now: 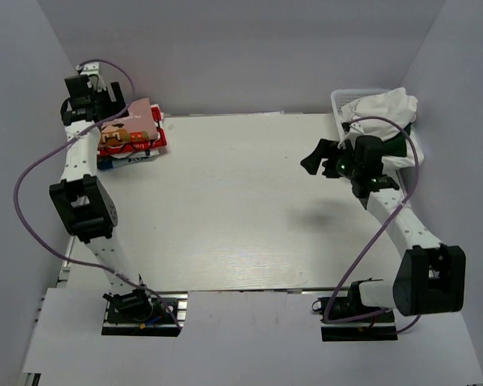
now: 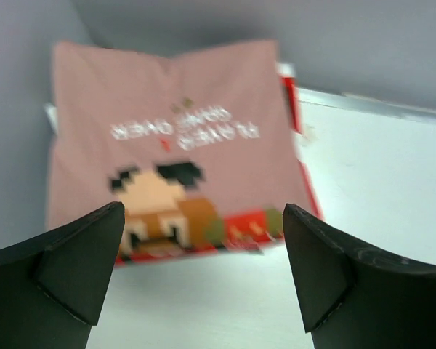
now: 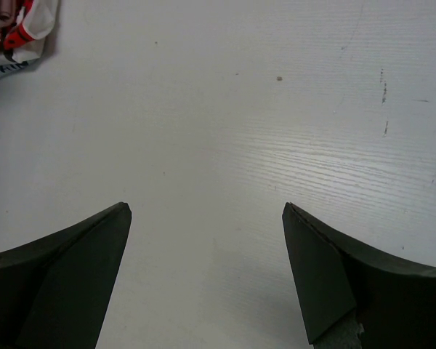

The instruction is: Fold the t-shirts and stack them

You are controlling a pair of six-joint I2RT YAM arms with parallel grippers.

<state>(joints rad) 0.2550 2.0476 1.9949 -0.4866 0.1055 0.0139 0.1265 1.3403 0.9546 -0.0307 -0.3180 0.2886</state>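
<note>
A stack of folded t-shirts [image 1: 130,135] lies at the far left of the table, with a dusty-pink one with a pixel print [image 2: 174,138] on top and a red edge [image 2: 296,109] beneath it. My left gripper [image 1: 117,107] hovers just behind and above the stack, open and empty [image 2: 203,243]. My right gripper [image 1: 315,157] is open and empty above bare table [image 3: 207,243], left of the basket. Crumpled white t-shirts [image 1: 382,104] and a dark green one [image 1: 401,146] lie in the basket. A corner of the stack shows in the right wrist view [image 3: 18,33].
The white lattice basket [image 1: 339,101] stands at the far right corner. Grey walls close in the table on the left, back and right. The right arm's cable loops over the basket.
</note>
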